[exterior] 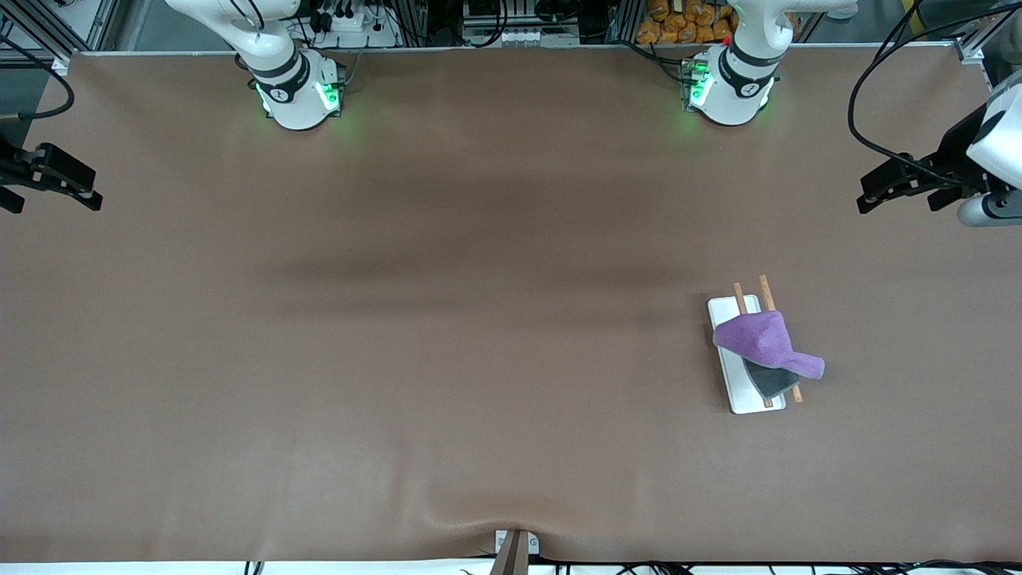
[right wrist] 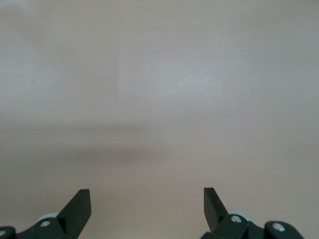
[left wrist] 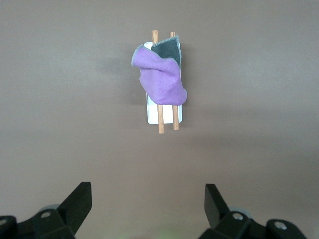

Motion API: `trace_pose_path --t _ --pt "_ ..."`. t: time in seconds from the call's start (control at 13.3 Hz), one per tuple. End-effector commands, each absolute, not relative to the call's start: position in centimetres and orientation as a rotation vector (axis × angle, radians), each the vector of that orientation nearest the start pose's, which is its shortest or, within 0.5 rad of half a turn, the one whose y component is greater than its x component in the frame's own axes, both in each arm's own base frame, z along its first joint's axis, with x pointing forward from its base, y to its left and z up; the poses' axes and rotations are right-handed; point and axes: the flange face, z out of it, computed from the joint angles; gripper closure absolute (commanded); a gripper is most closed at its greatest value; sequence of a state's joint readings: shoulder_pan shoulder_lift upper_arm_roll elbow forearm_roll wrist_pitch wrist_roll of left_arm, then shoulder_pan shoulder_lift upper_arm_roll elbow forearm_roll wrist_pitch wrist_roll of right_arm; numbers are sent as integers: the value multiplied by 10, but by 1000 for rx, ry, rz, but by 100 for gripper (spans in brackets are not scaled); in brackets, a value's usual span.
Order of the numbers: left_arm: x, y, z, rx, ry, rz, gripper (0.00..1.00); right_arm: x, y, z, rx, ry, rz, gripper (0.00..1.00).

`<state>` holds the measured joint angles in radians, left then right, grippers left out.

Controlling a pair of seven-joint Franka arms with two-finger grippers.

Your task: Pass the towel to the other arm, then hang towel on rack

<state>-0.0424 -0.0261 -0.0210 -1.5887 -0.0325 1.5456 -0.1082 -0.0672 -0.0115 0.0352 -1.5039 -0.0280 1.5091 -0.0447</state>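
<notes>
The purple towel [exterior: 765,339] lies draped over the rack's [exterior: 744,393] two wooden rods toward the left arm's end of the tabletop [exterior: 447,335], soft and floppy, best pinched at its trailing corner. Left tool [exterior: 898,185] and right tool [exterior: 49,180] hover at the tabletop's ends, jaws wide and empty; no readable writing.

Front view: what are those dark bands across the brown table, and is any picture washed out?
Front view: the soft dark bands on the table look like shadows; green lights glow at both arm bases. Right wrist view: pale and washed out, only bare cloth above the open right gripper. Left wrist view: evenly lit, the towel on the rack crisp, a faint shadow beside it, above the open left gripper.
</notes>
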Motion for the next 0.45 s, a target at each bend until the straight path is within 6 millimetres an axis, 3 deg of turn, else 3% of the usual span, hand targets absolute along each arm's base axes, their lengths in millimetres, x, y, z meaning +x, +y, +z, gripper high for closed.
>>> trace_pose_path --t 0.0,0.15,0.38 --pt "535 -29 634 -3163 -99 3 0 544 -13 652 -3145 51 -17 0" --pt "537 -19 638 -3144 -96 -7 0 545 -12 648 -3107 90 2 0" --pt "535 -22 640 -3106 -81 15 0 546 -12 647 -3107 90 10 0"
